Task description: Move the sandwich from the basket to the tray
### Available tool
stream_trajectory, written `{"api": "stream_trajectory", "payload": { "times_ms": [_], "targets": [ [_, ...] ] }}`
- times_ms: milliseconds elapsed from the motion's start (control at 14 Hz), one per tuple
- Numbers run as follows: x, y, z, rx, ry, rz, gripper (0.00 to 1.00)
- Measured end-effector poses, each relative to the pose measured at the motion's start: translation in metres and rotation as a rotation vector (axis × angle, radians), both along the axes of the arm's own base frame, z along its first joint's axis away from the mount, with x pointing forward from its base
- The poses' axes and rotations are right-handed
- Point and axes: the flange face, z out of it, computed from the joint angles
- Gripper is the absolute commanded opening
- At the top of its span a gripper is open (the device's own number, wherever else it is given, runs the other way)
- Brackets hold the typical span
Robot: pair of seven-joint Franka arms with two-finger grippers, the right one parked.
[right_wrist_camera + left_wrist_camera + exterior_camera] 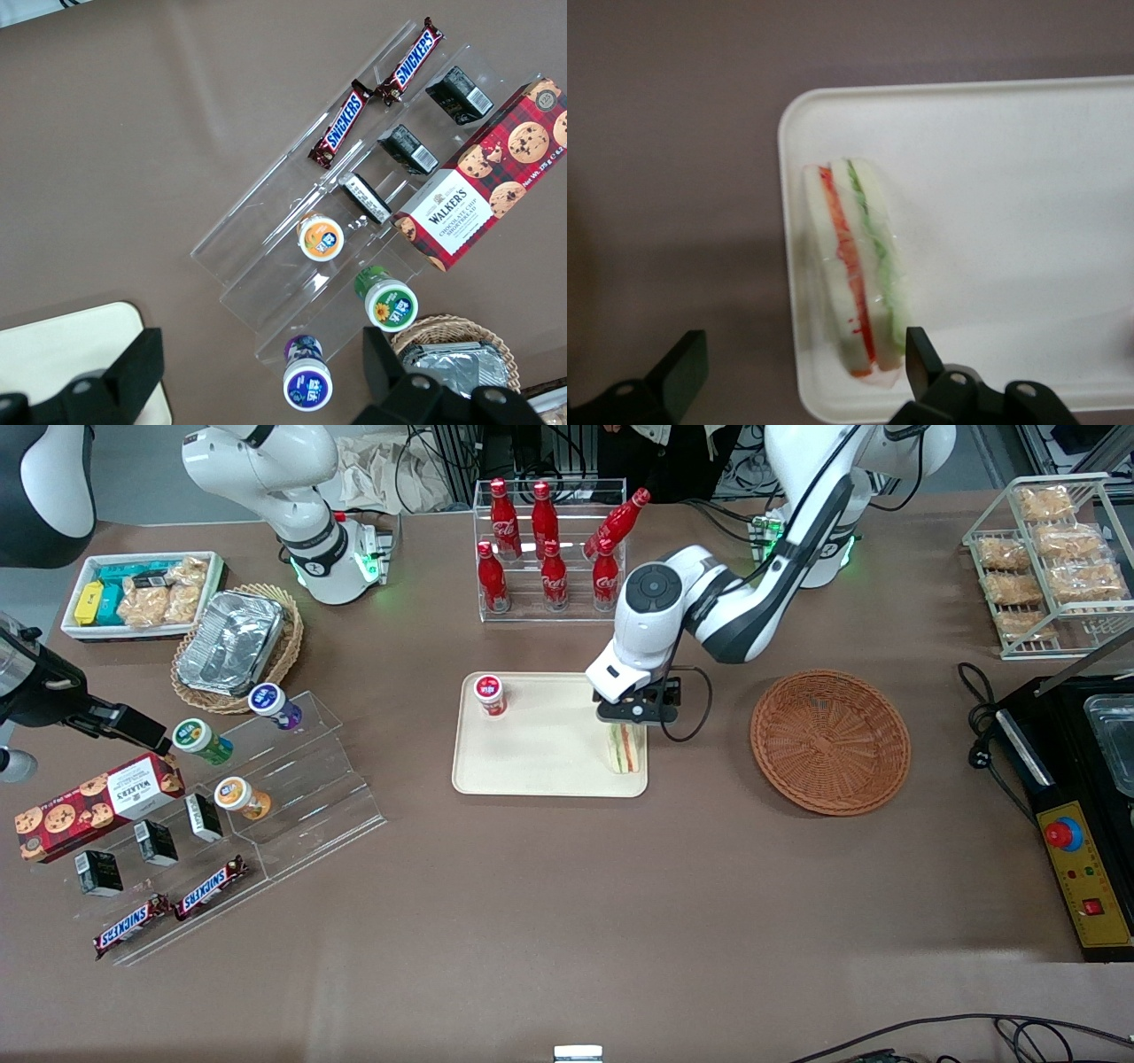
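A: Where's the sandwich (pixel 624 747) now?

B: On the tray (pixel 532 766), standing on edge at the corner nearest the basket (pixel 830 741), which looks bare. A red-lidded cup (pixel 489 694) sits at the tray's other end.

A: And the gripper (pixel 631 722)?

B: Right above the sandwich, fingers (pixel 920 361) spread wide and clear of it, so it's let go.

A: How would it handle if it needed another grip?

B: Light and soft, I'd judge; it seems wrapped in clear film, so a bit slippery. Squeeze gently across the flat bread faces, mid-wedge, not on the filling edge, or it'll squash or tip
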Motion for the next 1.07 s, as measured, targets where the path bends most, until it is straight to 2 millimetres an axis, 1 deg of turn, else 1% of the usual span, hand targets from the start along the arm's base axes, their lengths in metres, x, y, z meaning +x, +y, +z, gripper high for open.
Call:
{"api": "stream_trajectory", "payload": {
  "times_ms": [143, 357, 500, 643, 857, 1000, 1071],
  "targets": [
    [0.017, 0.023, 0.042, 0.017, -0.031, 0.038, 0.99],
    [0.049, 0.076, 0.108, 0.079, -0.032, 0.071, 0.99],
    [0.07, 0.111, 0.14, 0.107, -0.021, 0.079, 0.99],
    [0.091, 0.149, 0.16, 0.109, -0.034, 0.079, 0.99],
    [0.117, 0.214, 0.175, 0.175, -0.069, 0.051, 0.99],
    [0.128, 0.259, 0.188, 0.196, -0.061, 0.007, 0.99],
    [0.131, 0.277, 0.199, 0.206, -0.049, -0.014, 0.99]
  ]
}}
